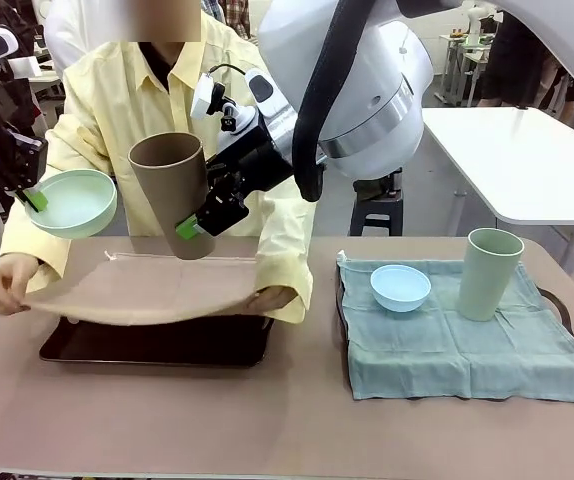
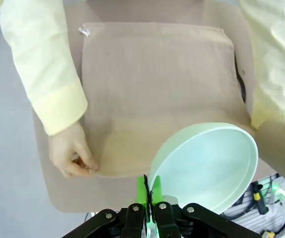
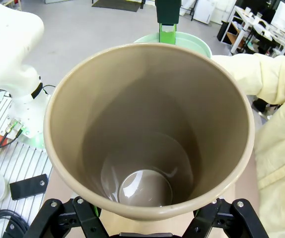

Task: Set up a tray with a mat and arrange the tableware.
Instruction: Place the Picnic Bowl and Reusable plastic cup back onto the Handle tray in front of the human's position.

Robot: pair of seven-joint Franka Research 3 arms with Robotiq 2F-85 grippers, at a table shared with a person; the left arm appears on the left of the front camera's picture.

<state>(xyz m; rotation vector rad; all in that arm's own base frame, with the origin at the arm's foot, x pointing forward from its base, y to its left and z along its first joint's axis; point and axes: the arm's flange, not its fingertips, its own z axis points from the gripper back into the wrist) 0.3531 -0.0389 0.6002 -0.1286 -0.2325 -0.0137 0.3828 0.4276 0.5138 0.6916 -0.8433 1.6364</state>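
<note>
On the right of the table (image 1: pixel 297 430), one setting is judged finished: a light blue bowl (image 1: pixel 400 287) and a pale green tumbler (image 1: pixel 490 272) stand on a teal mat (image 1: pixel 467 345). A beige mat (image 1: pixel 152 290) is being laid over the dark tray (image 1: pixel 157 342) by the person's hands (image 1: pixel 7 285). The mint green bowl (image 1: pixel 72 202) is pinched at its rim by the left claw (image 1: pixel 35 198), and the brown tumbler (image 1: pixel 172 195) is clasped aloft by the right claw (image 1: pixel 202 215); both remain to be placed.

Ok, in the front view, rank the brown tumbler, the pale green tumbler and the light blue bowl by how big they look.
1. brown tumbler, though it is held nearer the camera, so that lead is unsure
2. pale green tumbler
3. light blue bowl, clearly smallest
</note>
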